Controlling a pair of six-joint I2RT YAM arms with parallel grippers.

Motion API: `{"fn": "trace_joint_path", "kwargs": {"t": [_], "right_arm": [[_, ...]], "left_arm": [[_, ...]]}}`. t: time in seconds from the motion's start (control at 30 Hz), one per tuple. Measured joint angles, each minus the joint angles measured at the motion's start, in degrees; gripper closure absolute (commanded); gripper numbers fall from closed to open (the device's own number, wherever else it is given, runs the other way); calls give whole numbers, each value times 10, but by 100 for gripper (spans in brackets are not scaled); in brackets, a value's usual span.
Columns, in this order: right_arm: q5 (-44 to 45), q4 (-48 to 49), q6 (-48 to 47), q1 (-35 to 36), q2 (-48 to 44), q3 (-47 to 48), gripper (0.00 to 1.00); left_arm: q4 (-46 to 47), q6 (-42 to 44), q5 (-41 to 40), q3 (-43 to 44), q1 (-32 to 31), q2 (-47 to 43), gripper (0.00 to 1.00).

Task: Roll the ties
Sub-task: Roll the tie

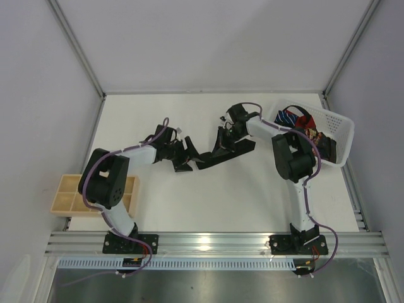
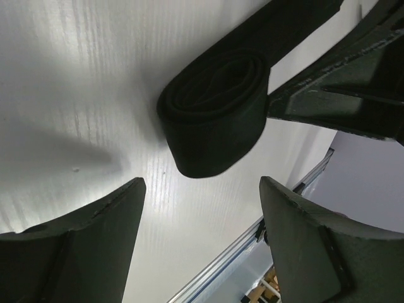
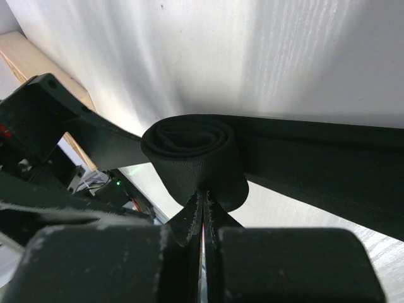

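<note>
A plain black tie (image 1: 235, 151) lies mid-table, one end wound into a roll (image 2: 211, 120), the rest stretching flat towards the right. My right gripper (image 1: 221, 144) is shut, its tips (image 3: 203, 192) pinched at the outer wall of the roll (image 3: 196, 154). My left gripper (image 1: 187, 159) is open and empty; in its wrist view the roll sits just beyond the fingers (image 2: 95, 233), which do not touch it. A blue-white striped tie (image 1: 291, 117) and a red one (image 1: 312, 131) lie in the white lattice basket (image 1: 341, 126).
The basket stands at the back right, beside the right arm's elbow. A compartmented wooden tray (image 1: 66, 199) sits at the table's left edge near the left arm's base. Purple cables run along both arms. Grey walls enclose the table's back and sides.
</note>
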Motion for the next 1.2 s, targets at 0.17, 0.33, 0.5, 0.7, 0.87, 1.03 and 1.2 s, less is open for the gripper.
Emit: {"fn": "trace_joint_path", "kwargs": {"t": [0.17, 0.33, 0.5, 0.7, 0.87, 1.03, 1.2], "right_arm": [[1, 0, 0, -2, 2, 0, 100], [1, 1, 0, -4, 9, 0, 100], [1, 3, 0, -5, 10, 0, 100], [1, 5, 0, -5, 10, 0, 100], [1, 10, 0, -5, 15, 1, 100], [1, 11, 0, -2, 20, 2, 100], [1, 13, 0, -1, 20, 3, 100]], "left_arm": [[14, -13, 2, 5, 0, 35, 21], [31, -31, 7, 17, 0, 52, 21], [45, -46, 7, 23, 0, 62, 22], [47, -52, -1, 40, 0, 76, 28], [43, -55, -3, 49, -5, 76, 33], [16, -53, -9, 79, -17, 76, 33], [-9, -51, -18, 106, -30, 76, 33]]}}
